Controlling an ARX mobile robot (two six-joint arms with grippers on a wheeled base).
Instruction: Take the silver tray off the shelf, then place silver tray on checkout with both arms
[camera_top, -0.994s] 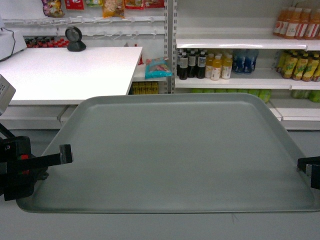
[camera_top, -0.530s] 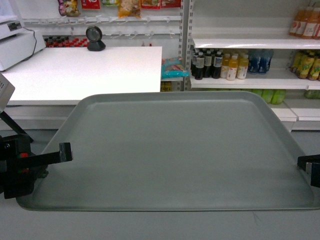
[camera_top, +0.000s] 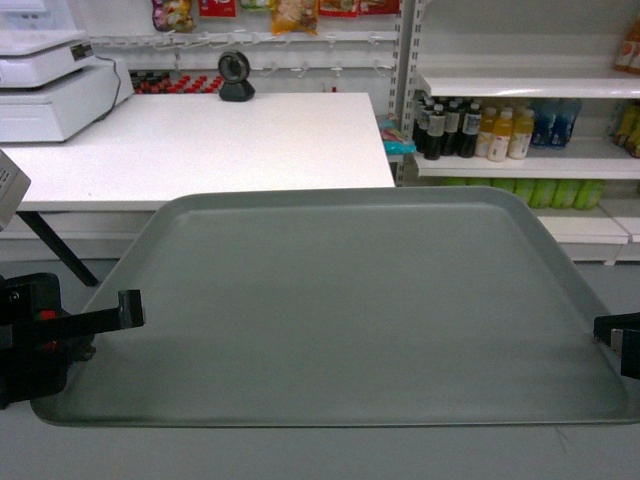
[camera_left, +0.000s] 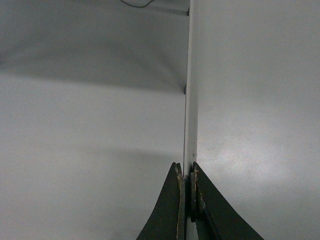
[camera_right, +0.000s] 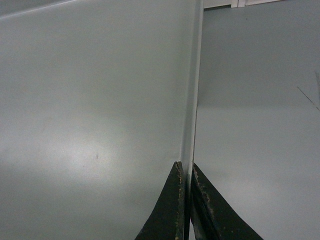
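Observation:
The silver tray (camera_top: 350, 300) fills the lower head view, held level in the air between both arms. My left gripper (camera_top: 128, 308) is shut on its left rim and my right gripper (camera_top: 606, 328) is shut on its right rim. In the left wrist view the tray's rim (camera_left: 190, 100) runs edge-on into the pinched gripper (camera_left: 187, 172). The right wrist view shows the same: the tray's rim (camera_right: 192, 100) is clamped in the gripper (camera_right: 186, 170). The white checkout (camera_top: 200, 145) lies just beyond the tray's far edge, to the left. A white shelf (camera_top: 530, 82) stands at the right.
A white scale (camera_top: 50, 85) sits on the checkout's far left. A small black device (camera_top: 236, 77) stands at its back edge. Bottled drinks (camera_top: 480, 130) line the shelves on the right. Snack packets (camera_top: 290, 10) hang on the back wall. Grey floor (camera_right: 255, 75) lies below.
The view has swung left: the checkout and the shelves have slid rightward in the head view, and more of the scale has come into sight. The tray stays gripped the same way.

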